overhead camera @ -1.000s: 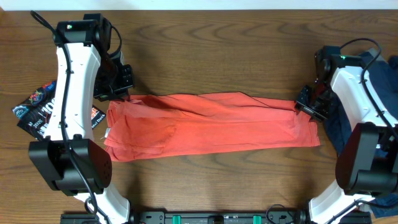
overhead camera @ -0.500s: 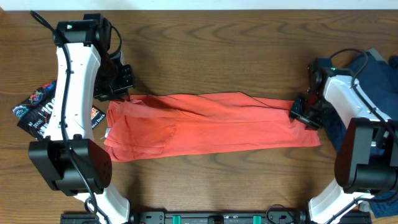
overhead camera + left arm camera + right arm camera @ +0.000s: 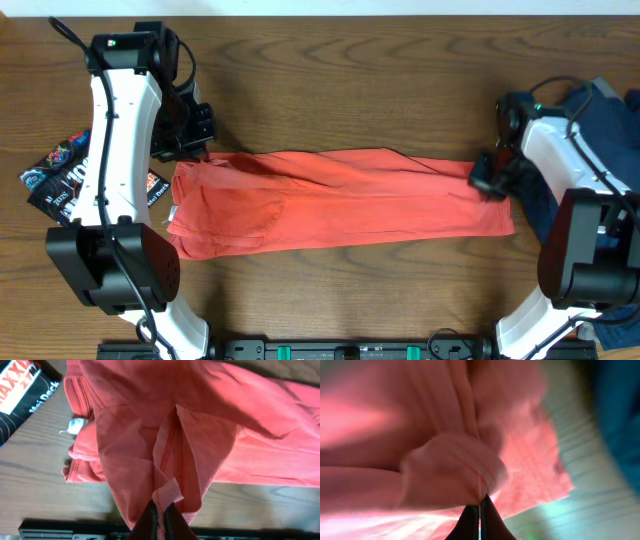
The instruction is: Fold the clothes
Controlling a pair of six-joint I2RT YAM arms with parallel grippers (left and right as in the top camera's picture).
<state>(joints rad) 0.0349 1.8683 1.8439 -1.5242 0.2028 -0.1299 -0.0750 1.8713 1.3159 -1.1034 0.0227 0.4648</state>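
Red garment (image 3: 340, 200) lay stretched across the counter (image 3: 350, 70), long side running left to right. My left end effector (image 3: 161, 510) was clamped on a hem fold at its far left corner. My right end effector (image 3: 480, 507) sat at the right end. That view was blurred, but the fingers seemed closed on bunched cloth. Blue clothing (image 3: 604, 100) lay just beyond.

- I see a brown wooden worktop (image 3: 350, 80).
- Red garment (image 3: 340, 200) stretched across its middle.
- Blue garment (image 3: 605, 100) at its right edge.
- Printed packets (image 3: 55, 175) at its left edge.
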